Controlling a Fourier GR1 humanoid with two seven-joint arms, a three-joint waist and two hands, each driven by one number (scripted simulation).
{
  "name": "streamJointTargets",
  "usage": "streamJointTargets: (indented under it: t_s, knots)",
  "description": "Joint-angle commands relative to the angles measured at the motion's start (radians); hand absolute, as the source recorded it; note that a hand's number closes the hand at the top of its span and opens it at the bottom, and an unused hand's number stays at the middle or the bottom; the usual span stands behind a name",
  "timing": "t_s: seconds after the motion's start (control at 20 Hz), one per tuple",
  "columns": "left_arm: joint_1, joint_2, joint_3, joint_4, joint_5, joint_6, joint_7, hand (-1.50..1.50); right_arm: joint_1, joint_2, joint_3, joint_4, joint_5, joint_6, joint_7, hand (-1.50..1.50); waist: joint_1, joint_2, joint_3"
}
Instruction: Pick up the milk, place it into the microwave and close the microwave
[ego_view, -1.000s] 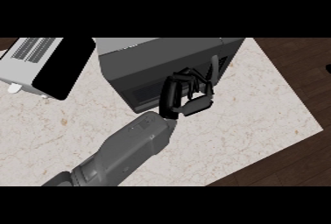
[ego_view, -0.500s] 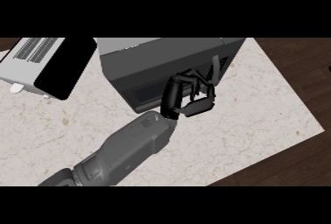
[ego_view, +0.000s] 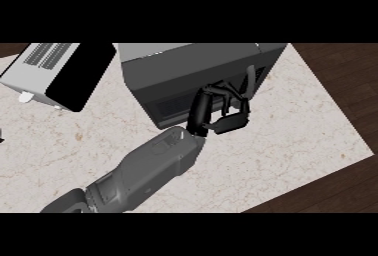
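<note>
One hand (ego_view: 221, 111) shows, at the end of a grey forearm (ego_view: 151, 167) that comes in from the lower left. Which arm it belongs to cannot be told from this view. Its fingers are curled and lie against the front of the microwave (ego_view: 196, 75), close to the dark handle (ego_view: 249, 82) at the door's right side. Nothing can be seen inside the curl. The milk is not in view. It may be inside the microwave, but the frame does not show this. The door looks shut or nearly so.

The step in hand seems to be closing the door. The next move likely calls for a check that the door sits flush, then drawing the hand back clear of the handle. A toaster (ego_view: 59, 75) stands well apart at the upper left of the worktop (ego_view: 295, 130).
</note>
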Motion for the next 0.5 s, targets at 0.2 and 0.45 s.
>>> streamJointTargets:
  t_s: [0.2,0.45]
  knots:
    - [0.043,0.002,0.058,0.15,0.083,0.037,0.037,-1.5,0.036,-0.028,-0.031,-0.02,-0.04,-0.006,0.007,-1.5,0.045,0.006,-0.006]
    - [0.048,0.002,0.047,0.154,0.113,0.022,0.031,-1.5,0.078,-0.049,-0.039,-0.044,-0.054,-0.003,0.023,-1.5,0.048,0.002,-0.006]
